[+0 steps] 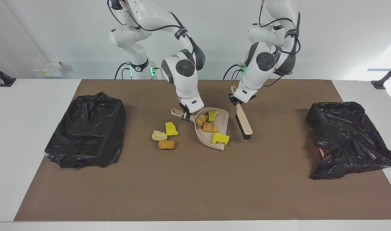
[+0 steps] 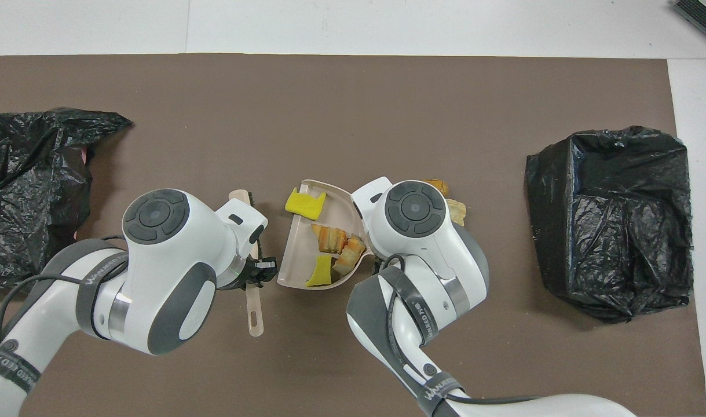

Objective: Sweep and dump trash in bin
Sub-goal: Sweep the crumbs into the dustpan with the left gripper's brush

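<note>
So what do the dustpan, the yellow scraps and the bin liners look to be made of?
Dustpan: seemingly matte beige plastic, a smooth moulded shell with a raised rim. Yellow scraps: probably sponge foam, with dull, bright, cut-looking faces. Bin liners: thin black plastic film, crinkled and glossy with highlights.

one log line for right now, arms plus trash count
left gripper: shut on brush | right gripper: shut on dustpan | trash: four in dustpan, three on mat

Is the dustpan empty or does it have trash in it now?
Not empty: the dustpan holds four scraps, two yellow, two bread-like.
</note>
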`<state>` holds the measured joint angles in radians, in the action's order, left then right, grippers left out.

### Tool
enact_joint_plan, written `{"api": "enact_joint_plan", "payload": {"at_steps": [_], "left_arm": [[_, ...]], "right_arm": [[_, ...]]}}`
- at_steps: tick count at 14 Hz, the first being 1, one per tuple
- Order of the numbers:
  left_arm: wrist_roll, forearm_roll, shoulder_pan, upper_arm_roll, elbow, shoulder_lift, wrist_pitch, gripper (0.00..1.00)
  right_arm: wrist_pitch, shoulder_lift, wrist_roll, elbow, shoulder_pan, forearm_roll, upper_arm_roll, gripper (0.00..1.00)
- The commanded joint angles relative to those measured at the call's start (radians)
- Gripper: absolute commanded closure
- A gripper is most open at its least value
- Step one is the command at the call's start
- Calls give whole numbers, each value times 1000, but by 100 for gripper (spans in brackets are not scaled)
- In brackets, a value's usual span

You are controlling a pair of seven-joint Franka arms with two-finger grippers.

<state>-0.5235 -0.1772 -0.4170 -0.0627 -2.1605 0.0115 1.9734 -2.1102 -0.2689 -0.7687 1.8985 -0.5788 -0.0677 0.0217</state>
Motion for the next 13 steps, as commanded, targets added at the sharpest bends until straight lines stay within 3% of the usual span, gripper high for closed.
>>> {"api": "enact_joint_plan", "payload": {"at_steps": [1, 8, 13], "left_arm": [[-39, 21, 3, -5, -74, 48, 59, 100], [-38, 36, 3, -6, -171, 74, 123, 100], [-29, 36, 4, -6, -174, 76, 125, 100]], "right_arm": [[-22, -6, 5, -9, 7, -24, -6, 100], [-24, -6, 2, -10, 7, -24, -6, 100], [-22, -7, -41, -15, 30, -26, -6, 100]]}}
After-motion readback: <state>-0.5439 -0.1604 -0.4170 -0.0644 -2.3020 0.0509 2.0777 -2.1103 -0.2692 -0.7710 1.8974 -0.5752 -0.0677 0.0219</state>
